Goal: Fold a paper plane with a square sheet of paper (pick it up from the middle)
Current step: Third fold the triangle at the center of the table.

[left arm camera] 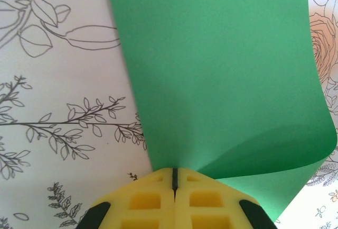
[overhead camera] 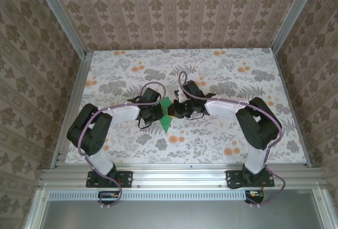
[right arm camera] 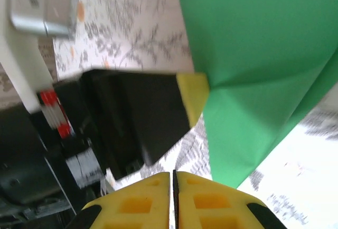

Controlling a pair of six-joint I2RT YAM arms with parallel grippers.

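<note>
The bright-green sheet of paper [overhead camera: 166, 117] is on the table between the two grippers, bent into a loose fold with a pointed lower end. My left gripper [overhead camera: 158, 112] is shut on it. In the left wrist view the paper [left arm camera: 222, 70] rises straight out of the closed yellow fingertips [left arm camera: 158, 184] of the left gripper [left arm camera: 174, 170] and curls over at the right. My right gripper [overhead camera: 176, 108] sits just right of the sheet. Its yellow pads [right arm camera: 148, 194] meet at the right gripper [right arm camera: 173, 174] with nothing between them. The paper [right arm camera: 253, 44] is just beyond them, pinched by the left finger [right arm camera: 192, 94].
A floral tablecloth [overhead camera: 222, 75] covers the table. Aluminium rails [overhead camera: 74, 97] frame its left, right and near sides, with wallpapered walls behind. Both arm bases [overhead camera: 108, 179] stand at the near edge. Open cloth lies all around the grippers.
</note>
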